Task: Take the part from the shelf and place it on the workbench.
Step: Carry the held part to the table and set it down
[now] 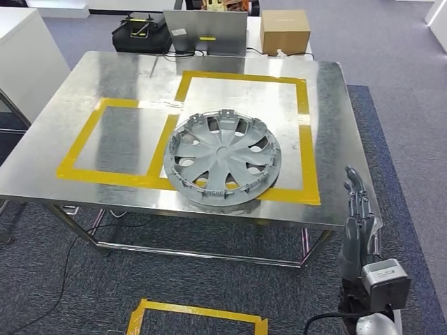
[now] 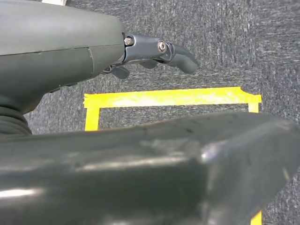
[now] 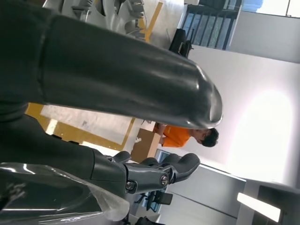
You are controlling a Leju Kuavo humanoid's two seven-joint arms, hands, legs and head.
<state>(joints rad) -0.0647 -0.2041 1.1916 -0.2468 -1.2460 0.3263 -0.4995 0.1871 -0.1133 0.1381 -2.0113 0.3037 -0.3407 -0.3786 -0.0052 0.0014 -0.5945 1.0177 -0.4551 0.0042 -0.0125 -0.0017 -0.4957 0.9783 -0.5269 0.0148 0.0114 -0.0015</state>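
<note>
- On the metal workbench, the grey wheel cover lies flat across the near edge of the right-hand yellow tape rectangle.
- Off the bench's near right corner, the right hand points upward with fingers apart, holding nothing and well clear of the wheel cover.
- Above grey carpet and a yellow floor marking, the left hand has its fingers extended and grips nothing.
- Behind the bench sit a cardboard box and a black bag.
</note>
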